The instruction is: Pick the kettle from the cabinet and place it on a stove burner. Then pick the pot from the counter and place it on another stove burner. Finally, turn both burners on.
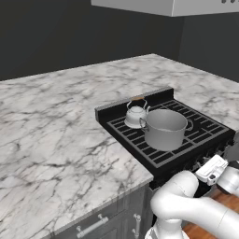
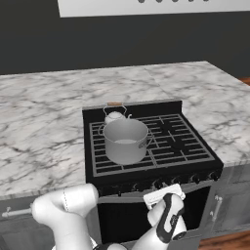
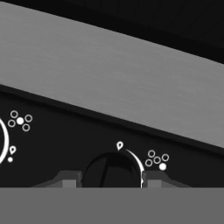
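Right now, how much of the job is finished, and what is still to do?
Done: the kettle and the pot both stand on the stove grates, kettle behind the pot. In hand: the gripper is at the front panel, its fingers on either side of a round black knob, apparently gripping it. Left: I cannot tell whether any burner is on, so both knobs may remain to be turned.
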